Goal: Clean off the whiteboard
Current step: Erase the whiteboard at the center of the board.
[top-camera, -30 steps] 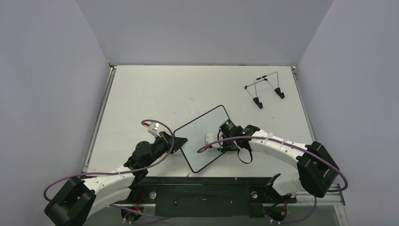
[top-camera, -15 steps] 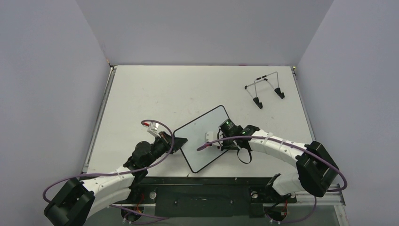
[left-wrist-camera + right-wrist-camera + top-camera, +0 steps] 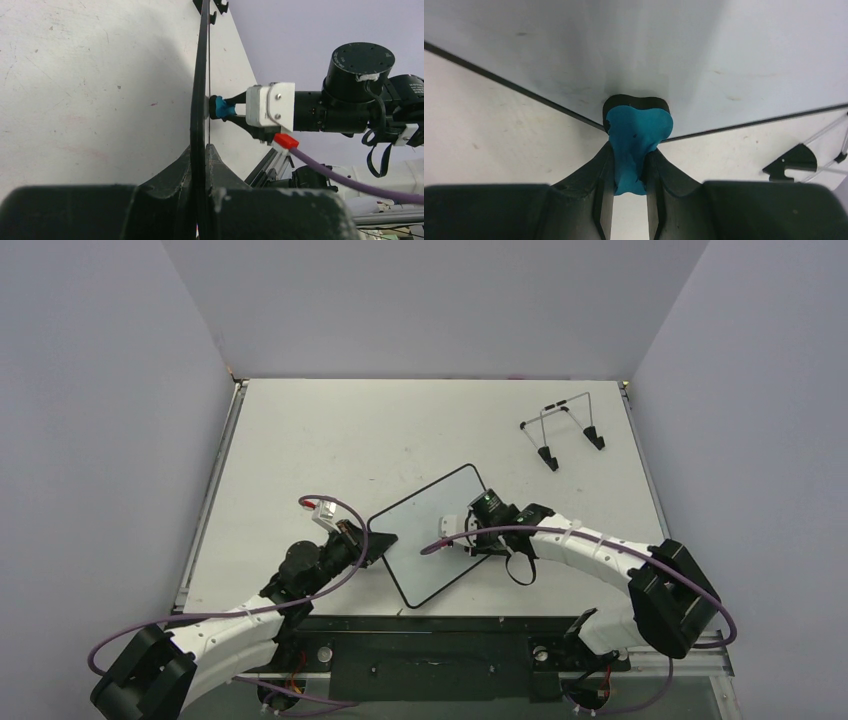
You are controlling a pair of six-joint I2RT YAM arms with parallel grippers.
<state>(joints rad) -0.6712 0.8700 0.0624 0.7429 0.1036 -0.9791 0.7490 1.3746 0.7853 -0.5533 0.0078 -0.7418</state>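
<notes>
On whiteboard, eraser; behind it rightward, wire stand

Top ext cam: fixed, high, behind arm bases, faces down and fwd. Far off; takes in whole table plus walls.

Left wrist cam: sits behind left gripper, v. close. Sights along whiteboard edge-on, toward right gripper.

Right wrist cam: mounted behind right gripper, v. close. Faces board surface, blue eraser centre-frame.

Overlap: whiteboard in all 3 views; eraser in both wrist views; wire stand in top and right wrist views.
</notes>
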